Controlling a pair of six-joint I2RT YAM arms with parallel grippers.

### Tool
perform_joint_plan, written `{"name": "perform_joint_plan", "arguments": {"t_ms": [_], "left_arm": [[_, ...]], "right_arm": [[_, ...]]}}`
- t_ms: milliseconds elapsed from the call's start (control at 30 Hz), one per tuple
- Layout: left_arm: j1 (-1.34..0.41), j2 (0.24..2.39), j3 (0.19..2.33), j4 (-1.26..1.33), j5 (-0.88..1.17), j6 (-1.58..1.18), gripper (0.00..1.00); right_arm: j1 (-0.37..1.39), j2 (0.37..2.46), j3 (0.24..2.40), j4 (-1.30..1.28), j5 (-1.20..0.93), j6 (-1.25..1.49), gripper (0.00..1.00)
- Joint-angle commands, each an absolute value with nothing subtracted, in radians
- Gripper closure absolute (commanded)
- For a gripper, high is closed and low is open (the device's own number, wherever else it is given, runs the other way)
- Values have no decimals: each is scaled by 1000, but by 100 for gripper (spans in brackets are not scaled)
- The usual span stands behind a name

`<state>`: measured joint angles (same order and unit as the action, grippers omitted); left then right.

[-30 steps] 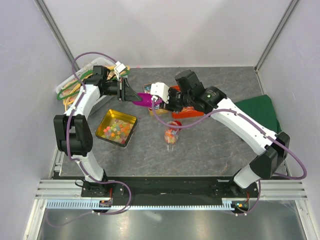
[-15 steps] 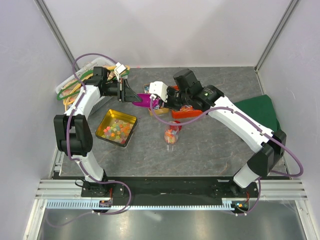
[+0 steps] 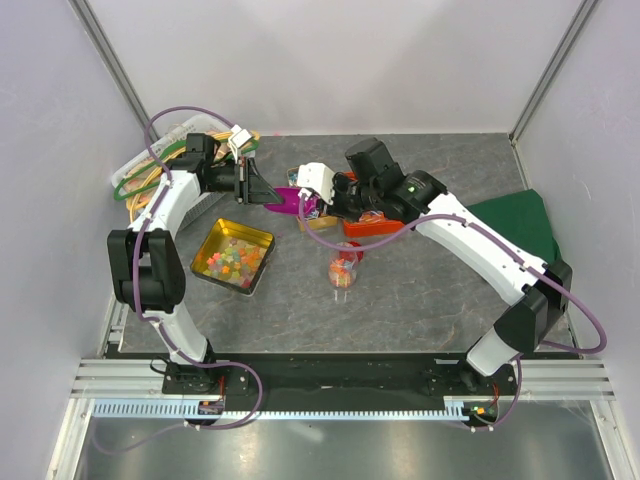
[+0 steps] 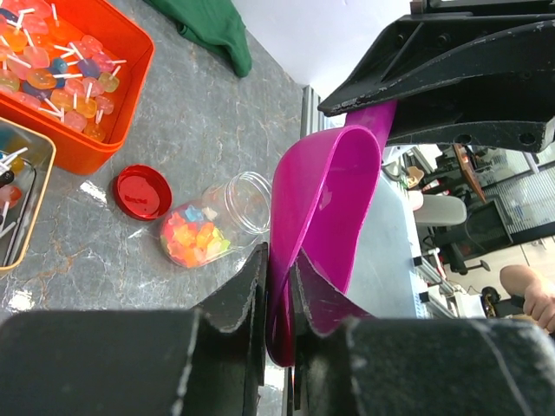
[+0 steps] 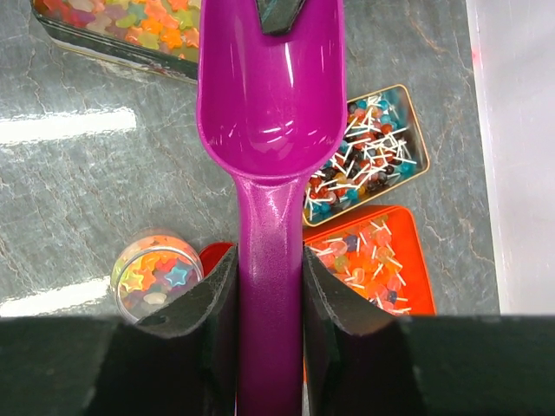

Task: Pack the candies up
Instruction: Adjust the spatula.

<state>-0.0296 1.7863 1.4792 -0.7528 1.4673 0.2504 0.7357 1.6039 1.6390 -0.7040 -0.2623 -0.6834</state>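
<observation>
The purple scoop hangs above the table, held by both grippers. My left gripper is shut on the rim of its empty bowl. My right gripper is shut on its handle. The candies are small, colourful and star-shaped. They fill a gold square tin at the left, also at the top of the right wrist view. More candies lie in a clear open jar, which also shows in the left wrist view and the right wrist view.
A round red lid lies beside the jar. An orange tray of lollipops and a small gold tin of lollipops sit under my right arm. A green cloth lies at the right. A clear bin with cords stands at the far left.
My right arm and gripper have shifted slightly left with the scoop handle. The left gripper has stayed on the bowl. Jar and tins have not moved.
</observation>
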Motion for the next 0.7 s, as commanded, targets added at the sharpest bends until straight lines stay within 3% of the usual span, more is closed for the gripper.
{"name": "perform_joint_plan", "arguments": {"t_ms": [0,67,267,667], "left_arm": [[-29,1790,1543,-749,1519,216,78],[-28,1808,1575,-750,1484,210,73],[-26,1879,1666,-744,1321,178,74],[-38,1973,1735,-703,1180,126,75]], "right_arm": [[732,1562,1632,-641,-163,-643,100],[729,1540,1606,-629,-124,-641,100],[712,1491,1552,-534,81,-578,100],[663,1447,1571,-555,63,-555,100]]}}
